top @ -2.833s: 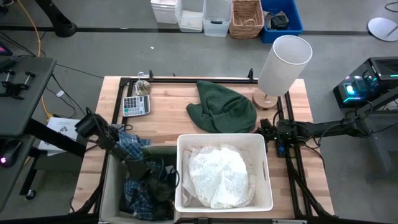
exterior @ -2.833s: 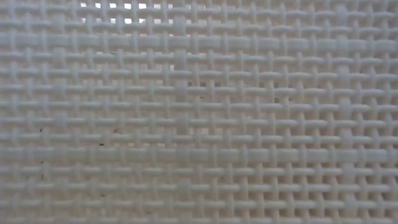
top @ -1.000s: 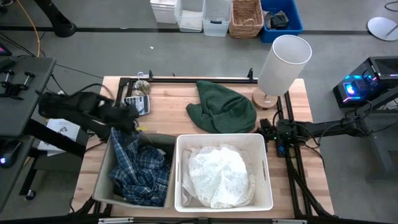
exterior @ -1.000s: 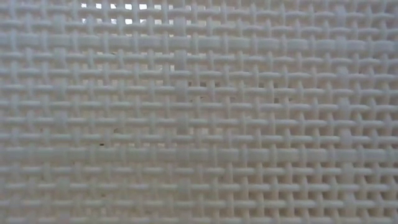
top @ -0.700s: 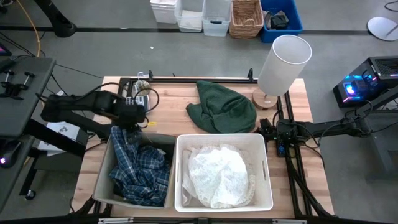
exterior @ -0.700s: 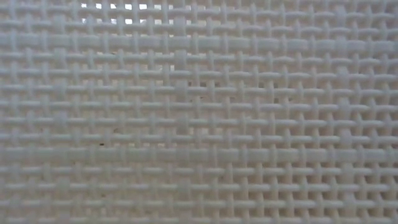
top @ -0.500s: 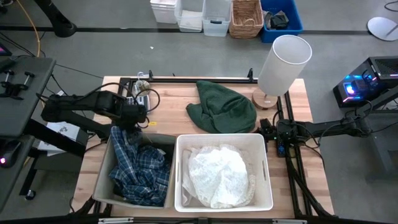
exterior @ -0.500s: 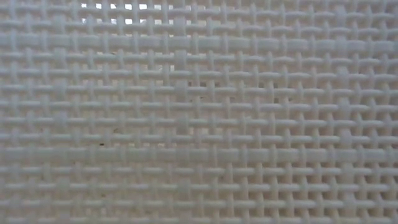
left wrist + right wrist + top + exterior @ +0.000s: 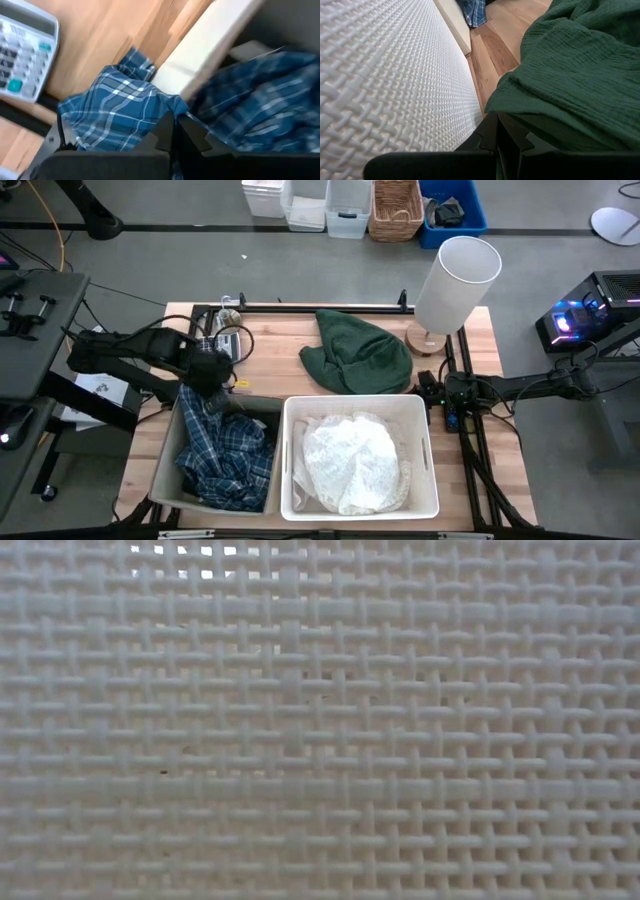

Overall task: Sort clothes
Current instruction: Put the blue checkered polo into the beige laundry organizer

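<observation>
A blue-white plaid shirt (image 9: 225, 455) lies in the beige bin (image 9: 165, 470), one flap (image 9: 115, 110) draped over the bin's far rim (image 9: 210, 45). The rest of the shirt shows in the bin. White clothes (image 9: 355, 460) fill the white bin (image 9: 425, 430). A dark green garment (image 9: 355, 355) lies spread on the table behind the white bin. My left gripper (image 9: 210, 375) points down over the beige bin's far left corner, shut (image 9: 175, 132), nothing showing between its fingertips. My right gripper (image 9: 432, 390) rests shut (image 9: 497, 130) at the table's right edge, beside the green garment (image 9: 570, 65). My left gripper's shut fingertips stand right over the shirt's flap (image 9: 150, 117) at the beige bin's rim, pointing down. Whether they touch the cloth I cannot tell. My right gripper's shut fingertips lie level, close against the green garment's edge (image 9: 520, 107). Touching or just apart, I cannot tell.
A calculator (image 9: 222, 345) lies at the table's far left, close to my left gripper. A white lamp (image 9: 455, 280) stands at the far right corner. The white bin's woven wall (image 9: 320, 720) fills the low view. Bare wood shows between the calculator and the green garment.
My left gripper has tipped a little over the beige bin's far left corner and otherwise stayed in place. The plaid shirt lies in the bin as before.
</observation>
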